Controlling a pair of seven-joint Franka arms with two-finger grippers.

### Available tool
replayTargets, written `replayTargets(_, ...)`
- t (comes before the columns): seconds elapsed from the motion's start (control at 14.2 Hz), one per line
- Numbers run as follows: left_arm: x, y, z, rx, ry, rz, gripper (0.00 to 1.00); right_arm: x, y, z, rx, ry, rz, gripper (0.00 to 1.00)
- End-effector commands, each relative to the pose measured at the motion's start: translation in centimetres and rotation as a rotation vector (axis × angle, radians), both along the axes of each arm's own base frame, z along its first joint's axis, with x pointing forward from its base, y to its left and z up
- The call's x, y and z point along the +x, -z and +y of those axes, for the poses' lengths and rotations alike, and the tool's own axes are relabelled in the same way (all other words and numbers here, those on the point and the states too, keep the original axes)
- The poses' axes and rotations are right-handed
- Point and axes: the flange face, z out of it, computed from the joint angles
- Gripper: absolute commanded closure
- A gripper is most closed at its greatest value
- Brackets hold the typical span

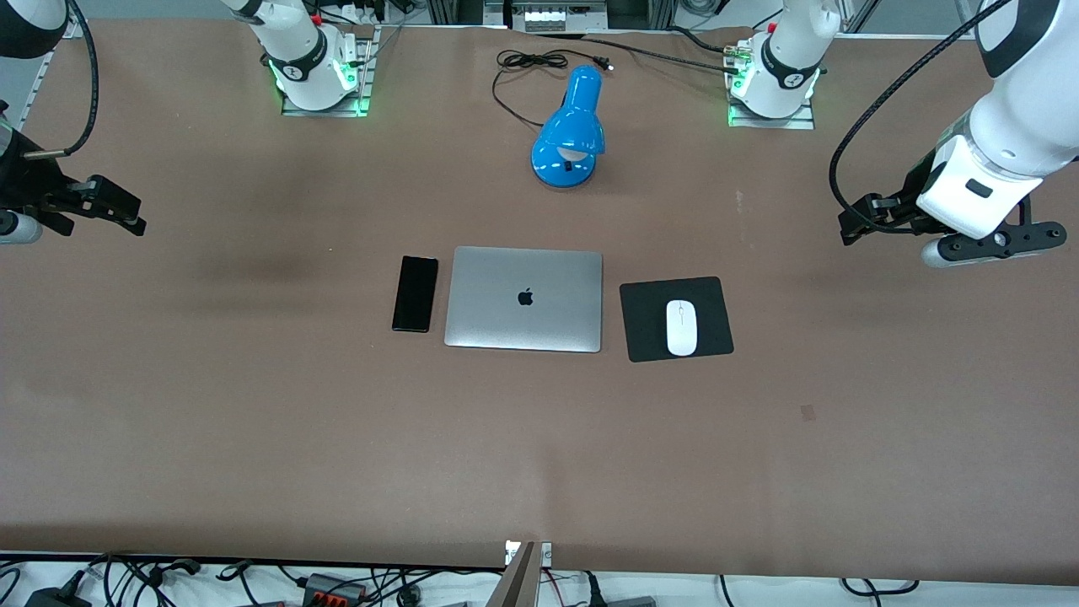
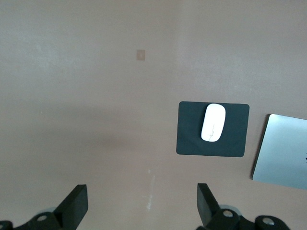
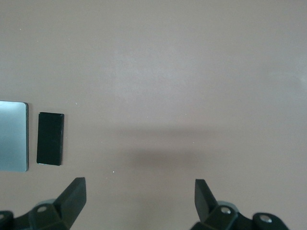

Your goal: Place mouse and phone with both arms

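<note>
Small white oval computer mouse [image 1: 681, 327] with thin centre line lies flat on a black rectangular mouse pad [image 1: 676, 319], roughly centred on it, long axis running toward the front camera; also seen in left wrist view [image 2: 213, 122] on the pad [image 2: 212, 129]. Pad sits mid-worktop, just beside a closed silver laptop [image 1: 524, 298] with a dark logo, on the side toward the left arm's end, not touching it. Slim black glossy rectangular smartphone [image 1: 415, 293] lies flat just beside the laptop toward the right arm's end, narrow gap between, long edges parallel; right wrist view shows it [image 3: 50, 138] beside the laptop edge [image 3: 13, 136]. All three form a row in the middle of the brown worktop [image 1: 253, 421], well apart from every edge. Blue desk lamp [image 1: 571, 129] lies near the edge where the bases stand, farther from the front camera than the laptop, its black cord [image 1: 539, 63] looped by that edge. Left gripper [image 1: 860, 221] hangs over bare worktop near the left arm's end, fingers [image 2: 74, 205] spread wide, holding nothing. Right gripper [image 1: 114, 206] hangs over bare worktop at the right arm's end, fingers [image 3: 72, 194] spread wide, empty. Both well apart from the objects.
</note>
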Motion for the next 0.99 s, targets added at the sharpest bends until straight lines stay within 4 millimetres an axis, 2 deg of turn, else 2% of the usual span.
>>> replayTargets(0.0, 0.12, -0.45, -0.03, -0.024, 0.008, 0.005, 0.00, -0.68, -0.69, 0.11, -0.008, -0.016, -0.001, 0.00)
replayTargets(0.92, 0.13, -0.24, 0.16, -0.022, 0.008, 0.008, 0.00, -1.35, -1.16, -0.57, 0.001, 0.000, 0.001, 0.00)
